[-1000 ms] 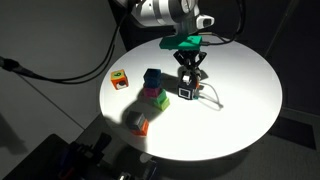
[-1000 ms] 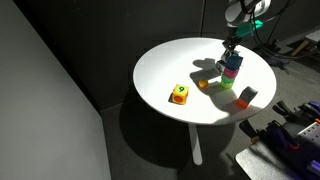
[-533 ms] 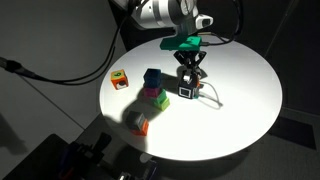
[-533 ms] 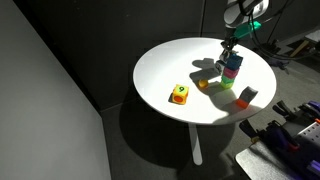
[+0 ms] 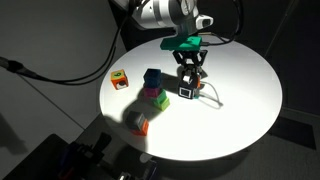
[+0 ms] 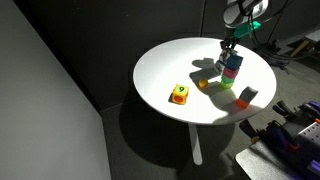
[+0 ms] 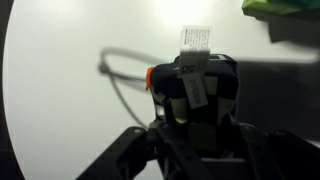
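Nearest the camera, by the edge of the round white worktop (image 5: 245, 115), lies a small red block (image 5: 140, 124). Behind it stands a stack of blue, green and pink blocks (image 5: 152, 88). Further in, towards the middle, the pincer (image 5: 187, 86) stands upright astride a small black cube with a white face (image 5: 186, 94). I cannot tell whether it clamps the cube or merely flanks it. I judge this the gripping-or-letting-go step. My next move calls for a straight vertical lift, clear of the stack.

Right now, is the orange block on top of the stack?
No, the orange block sits alone on the table, apart from the stack.
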You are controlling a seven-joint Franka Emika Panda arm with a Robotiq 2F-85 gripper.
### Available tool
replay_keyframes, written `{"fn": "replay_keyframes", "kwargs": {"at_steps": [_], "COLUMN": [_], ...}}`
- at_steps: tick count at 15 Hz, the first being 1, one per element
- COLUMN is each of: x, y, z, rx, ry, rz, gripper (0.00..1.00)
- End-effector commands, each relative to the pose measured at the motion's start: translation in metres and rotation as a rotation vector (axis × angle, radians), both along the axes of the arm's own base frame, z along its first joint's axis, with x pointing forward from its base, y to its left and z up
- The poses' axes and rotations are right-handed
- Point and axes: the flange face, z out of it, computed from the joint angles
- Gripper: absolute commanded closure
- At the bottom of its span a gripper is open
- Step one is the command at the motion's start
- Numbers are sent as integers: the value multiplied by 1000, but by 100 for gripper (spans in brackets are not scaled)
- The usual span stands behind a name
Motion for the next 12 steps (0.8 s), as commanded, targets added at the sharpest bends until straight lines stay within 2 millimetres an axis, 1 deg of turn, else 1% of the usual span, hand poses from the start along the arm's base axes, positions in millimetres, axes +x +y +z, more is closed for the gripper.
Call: {"fn": "replay_keyframes", "kwargs": {"at_steps": [1,2,4,12], "x": [2,1,-2,-9], "y": [-6,-7,-9,-18], "z": [-4,-4,-4,4], "rx": [-6,-6,-7,7], "ry": [24,29,43,55], "rz": [9,7,4,4], "gripper": [21,12,1,0]}}
